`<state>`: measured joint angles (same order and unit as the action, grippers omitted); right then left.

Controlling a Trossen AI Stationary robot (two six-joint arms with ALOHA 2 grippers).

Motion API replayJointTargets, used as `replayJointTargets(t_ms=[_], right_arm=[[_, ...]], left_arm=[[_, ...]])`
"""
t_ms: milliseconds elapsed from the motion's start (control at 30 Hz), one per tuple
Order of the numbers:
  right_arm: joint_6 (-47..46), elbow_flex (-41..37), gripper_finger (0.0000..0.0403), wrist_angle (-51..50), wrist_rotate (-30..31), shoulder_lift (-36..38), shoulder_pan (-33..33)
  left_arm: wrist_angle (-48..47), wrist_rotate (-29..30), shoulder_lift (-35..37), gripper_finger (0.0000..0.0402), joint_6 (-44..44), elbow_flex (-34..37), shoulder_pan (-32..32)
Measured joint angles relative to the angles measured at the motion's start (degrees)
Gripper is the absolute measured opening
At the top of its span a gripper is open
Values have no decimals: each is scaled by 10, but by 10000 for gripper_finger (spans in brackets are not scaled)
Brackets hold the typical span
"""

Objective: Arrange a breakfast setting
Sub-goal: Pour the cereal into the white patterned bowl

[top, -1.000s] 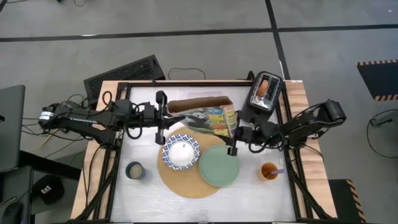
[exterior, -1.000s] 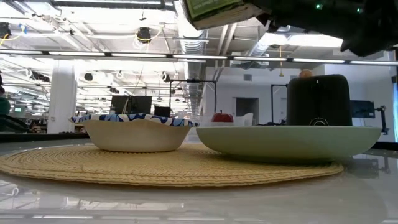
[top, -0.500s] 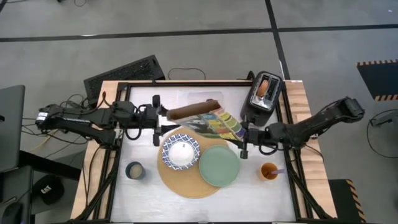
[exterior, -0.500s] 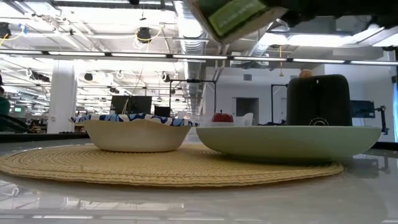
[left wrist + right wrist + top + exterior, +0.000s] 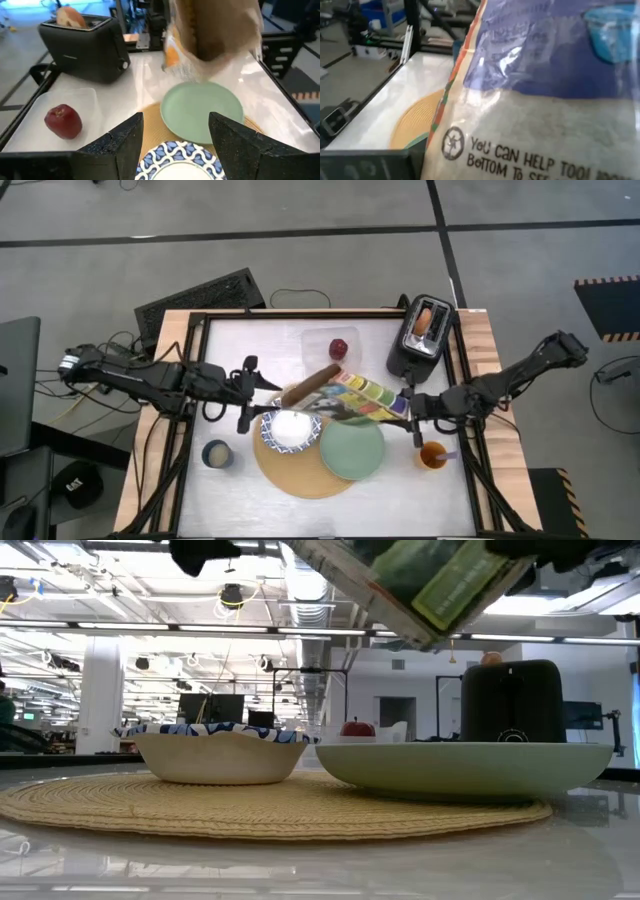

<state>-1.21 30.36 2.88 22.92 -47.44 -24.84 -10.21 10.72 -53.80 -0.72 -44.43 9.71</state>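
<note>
The colourful cereal box (image 5: pixel 350 395) hangs tilted in the air over the blue-and-white bowl (image 5: pixel 290 427) and the pale green plate (image 5: pixel 352 448), which both sit on the round tan mat (image 5: pixel 300 475). My right gripper (image 5: pixel 412 412) is shut on the box's right end. My left gripper (image 5: pixel 243 392) is open and empty left of the bowl, a little short of the box (image 5: pixel 215 35). The red apple (image 5: pixel 340 348) lies in a clear container at the far side. The toast (image 5: pixel 426 318) sticks up out of the black toaster (image 5: pixel 425 330). My right gripper holds the cereal box by its end nearest the table's right edge (image 5: pixel 398 405), coming in about level from the right. The box fills the right wrist view (image 5: pixel 545 100) and hides the fingers there. The box is lifted clear and tilted, its low corner (image 5: pixel 420 640) above the dishes.
A small cup (image 5: pixel 215 453) stands near the table's left edge and an orange cup (image 5: pixel 432 455) near the right edge, just below my right gripper. A black frame rail runs around the table top.
My right gripper has carried the cereal box toward the table's near and right edges and turned it. The box now slants over the bowl and plate, and the apple shows behind it. My left gripper has drawn back toward the left and near edges.
</note>
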Motion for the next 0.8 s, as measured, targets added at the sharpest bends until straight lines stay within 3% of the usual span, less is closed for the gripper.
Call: replayJointTargets(t_ms=[233, 500, 800], right_arm=[[-63, 68, 207, -147, 1, -19, -5], [-109, 163, 207, -276, -4, -83, -5], [-136, 280, 207, -406, -22, -176, -3]], left_arm=[[60, 17, 0, 204, -45, 73, 36], [-10, 112, 20, 203, -52, 81, 75], [-44, 123, 77, 203, -51, 84, 89]])
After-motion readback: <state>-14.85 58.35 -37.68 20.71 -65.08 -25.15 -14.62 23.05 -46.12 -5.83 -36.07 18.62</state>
